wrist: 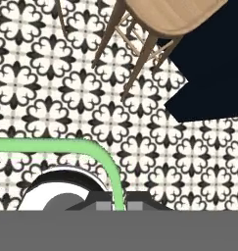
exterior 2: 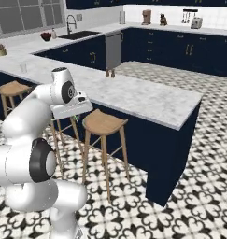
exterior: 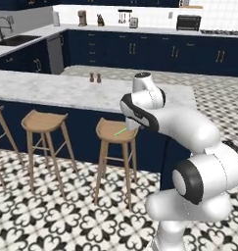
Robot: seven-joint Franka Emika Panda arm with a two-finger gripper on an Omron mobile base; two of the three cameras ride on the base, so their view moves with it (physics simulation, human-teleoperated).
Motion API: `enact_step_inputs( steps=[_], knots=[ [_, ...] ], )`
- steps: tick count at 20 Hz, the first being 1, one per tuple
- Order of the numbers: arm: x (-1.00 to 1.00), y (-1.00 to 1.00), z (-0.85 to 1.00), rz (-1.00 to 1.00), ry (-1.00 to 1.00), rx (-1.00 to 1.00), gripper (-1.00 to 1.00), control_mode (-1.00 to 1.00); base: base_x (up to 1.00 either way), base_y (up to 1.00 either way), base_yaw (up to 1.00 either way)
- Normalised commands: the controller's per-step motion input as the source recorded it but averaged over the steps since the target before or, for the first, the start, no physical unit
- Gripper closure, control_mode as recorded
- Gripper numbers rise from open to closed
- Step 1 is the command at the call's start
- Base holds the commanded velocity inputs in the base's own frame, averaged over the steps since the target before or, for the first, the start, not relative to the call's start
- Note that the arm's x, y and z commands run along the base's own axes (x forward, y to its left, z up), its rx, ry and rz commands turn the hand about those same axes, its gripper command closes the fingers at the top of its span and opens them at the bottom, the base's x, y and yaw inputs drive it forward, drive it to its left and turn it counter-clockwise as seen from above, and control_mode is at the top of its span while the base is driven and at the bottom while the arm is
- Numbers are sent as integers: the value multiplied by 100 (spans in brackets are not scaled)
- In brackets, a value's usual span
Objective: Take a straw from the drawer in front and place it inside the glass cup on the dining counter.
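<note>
Carrying the straw (exterior: 121, 131) pinched in my pincer (wrist: 119, 206), above the floor short of the stools beside the dining worktop (exterior: 52, 90). Long axis roughly level, free end pointing away from the pincer over the floor. Risk: thin grip slips, or tip catches the glass cup (exterior 2: 23, 68) rim.

My straw (wrist: 108, 166) is a thin bright-green stick. In the hand view it rises between my fingertips at six o'clock, bends, and runs off toward nine o'clock. In the left base view its tip (exterior: 121, 131) pokes out toward eight o'clock in front of a stool seat. The dining counter (exterior 2: 147, 100), white-grey marble on a navy base, stretches ahead. The small clear glass cup (exterior 2: 23, 68) stands upright near the counter's far ten-o'clock end.
</note>
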Motion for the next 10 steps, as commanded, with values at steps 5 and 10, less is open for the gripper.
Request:
enact_step_inputs(
  steps=[5,10],
  knots=[
    [0,0,0,0,0,0,100,100,0,100,-30],
    [0,0,0,0,0,0,100,100,0,100,-29]
  ],
)
